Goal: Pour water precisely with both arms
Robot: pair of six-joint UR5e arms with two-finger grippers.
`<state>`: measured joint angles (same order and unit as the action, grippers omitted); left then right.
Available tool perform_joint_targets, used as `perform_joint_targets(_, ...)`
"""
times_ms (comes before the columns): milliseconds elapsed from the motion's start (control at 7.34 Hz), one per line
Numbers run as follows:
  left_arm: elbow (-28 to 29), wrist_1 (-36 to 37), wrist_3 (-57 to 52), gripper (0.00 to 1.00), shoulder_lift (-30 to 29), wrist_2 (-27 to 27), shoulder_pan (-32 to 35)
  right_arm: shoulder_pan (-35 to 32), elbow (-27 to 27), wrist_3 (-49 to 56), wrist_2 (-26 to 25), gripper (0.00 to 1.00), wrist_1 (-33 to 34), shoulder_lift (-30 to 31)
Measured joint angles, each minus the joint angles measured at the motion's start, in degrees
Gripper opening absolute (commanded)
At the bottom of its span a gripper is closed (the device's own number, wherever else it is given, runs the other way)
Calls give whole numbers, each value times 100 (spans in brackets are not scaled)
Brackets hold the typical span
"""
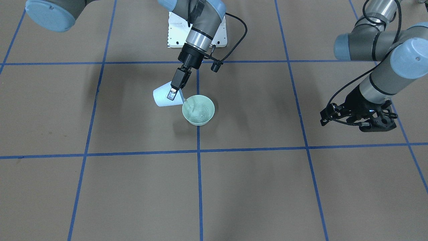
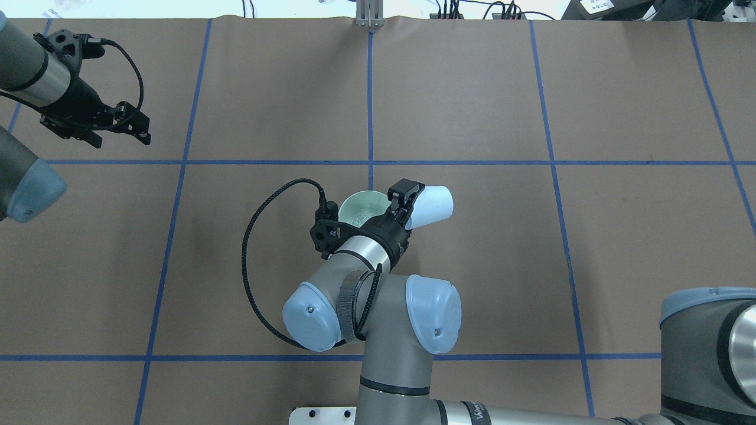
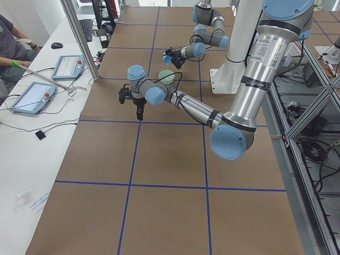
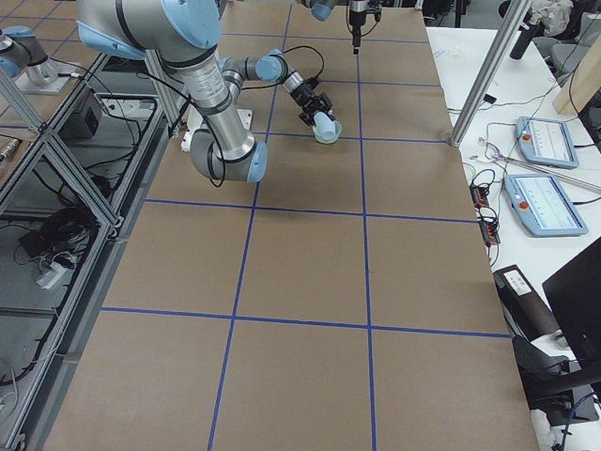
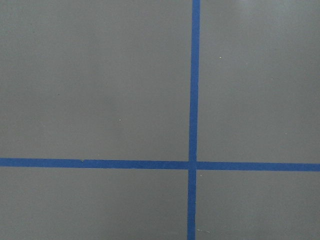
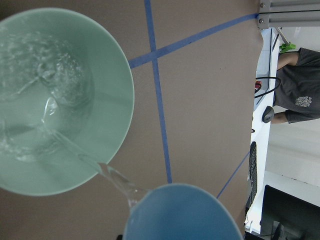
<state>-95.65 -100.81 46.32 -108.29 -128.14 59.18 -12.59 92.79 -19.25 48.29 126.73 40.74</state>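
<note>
My right gripper (image 1: pixel 172 94) is shut on a pale blue cup (image 1: pixel 161 97), tilted on its side with its mouth over a mint-green bowl (image 1: pixel 209 115) near the table's middle. In the right wrist view a thin stream of water (image 6: pixel 75 150) runs from the cup's lip (image 6: pixel 180 215) into the bowl (image 6: pixel 117 100), which holds rippling water. The overhead view shows the cup (image 2: pixel 434 205) to the right of the bowl (image 2: pixel 357 208). My left gripper (image 1: pixel 367 126) hangs far off to the side, points down at bare table, holds nothing, and its fingers are wide open.
Brown table cover with a blue tape grid (image 5: pixel 192 164). The white pedestal base plate (image 1: pixel 177 33) stands behind the bowl. Operators' desks with tablets (image 3: pixel 32 96) and a seated person lie beyond the table's far edge.
</note>
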Motion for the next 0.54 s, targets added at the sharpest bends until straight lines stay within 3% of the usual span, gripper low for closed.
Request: perform_joint_targets(545, 11, 0, 0, 100, -1, 0, 5, 17, -68, -29, -123, 56, 58, -142)
